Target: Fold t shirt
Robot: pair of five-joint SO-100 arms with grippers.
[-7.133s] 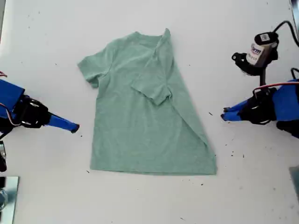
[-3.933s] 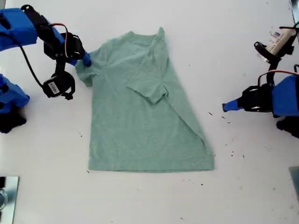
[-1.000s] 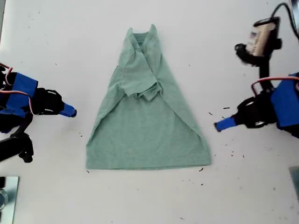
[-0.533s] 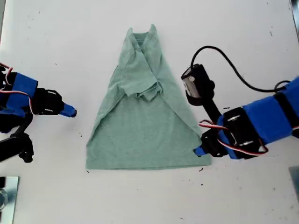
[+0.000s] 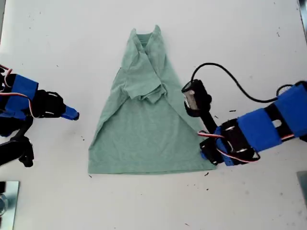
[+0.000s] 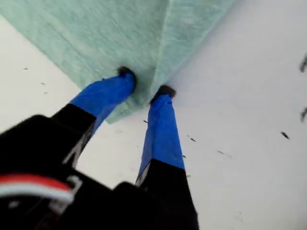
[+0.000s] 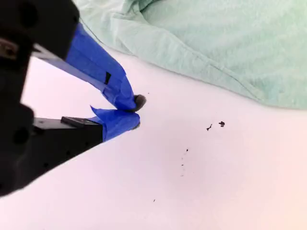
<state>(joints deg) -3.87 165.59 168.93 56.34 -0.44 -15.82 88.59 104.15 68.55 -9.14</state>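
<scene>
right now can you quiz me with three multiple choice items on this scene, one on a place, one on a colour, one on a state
1. Where is my first pincer?
A. at the shirt's neck
B. at the t shirt hem corner on the exterior view's right
C. off the table

2. What colour is the shirt?
A. sage green
B. red
C. navy

3. How do the sleeves lie?
A. spread flat outward
B. folded in over the middle
C. cut off

Answers:
1 B, the first wrist view shows the tips astride that corner.
2 A, plain heathered green in every view.
3 B, both overlap the body, leaving a triangular outline.

My second pincer sits off the cloth on the white table, tips nearly together.
</scene>
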